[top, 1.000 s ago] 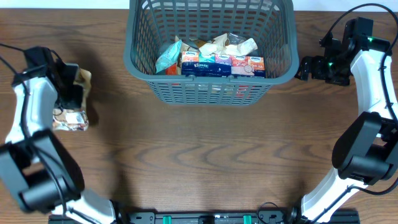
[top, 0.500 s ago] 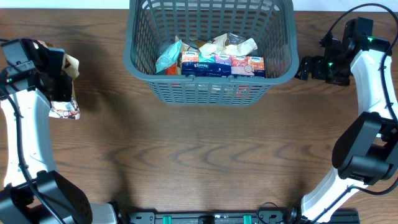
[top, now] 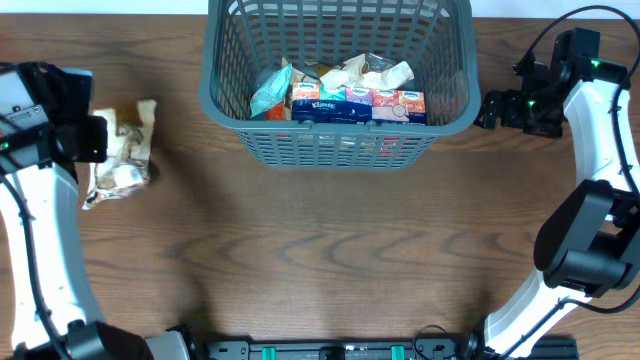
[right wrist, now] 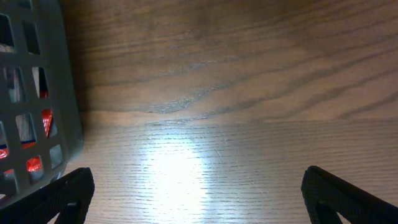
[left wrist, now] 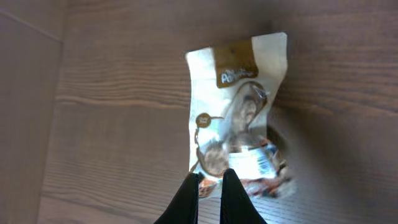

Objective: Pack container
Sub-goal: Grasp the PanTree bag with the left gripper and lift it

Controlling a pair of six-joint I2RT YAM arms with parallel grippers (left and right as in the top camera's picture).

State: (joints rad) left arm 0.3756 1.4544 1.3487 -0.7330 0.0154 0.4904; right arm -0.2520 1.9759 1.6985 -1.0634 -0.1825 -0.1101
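The left gripper [left wrist: 210, 179] has its jaws pressed together on nothing, above a snack packet [left wrist: 239, 118]. The whole bag is apart from the fingers, crumpled and slack, over the wooden table [top: 330, 260] at its left side. The packet looks light, soft and slippery, so a pinch on the flat sealed edge seems safer than a squeeze on the puffed middle, which could crush what is inside. The right gripper [right wrist: 199, 190] has its jaws wide apart and holds nothing, just beside the right wall of the container [top: 340, 148]. The container sits at the far middle of the table, well apart from the packet, and already holds tissue packs [top: 355, 105] and other bags. It looks stiff, and light enough to slide if nudged; its thick rim is the best place to take hold
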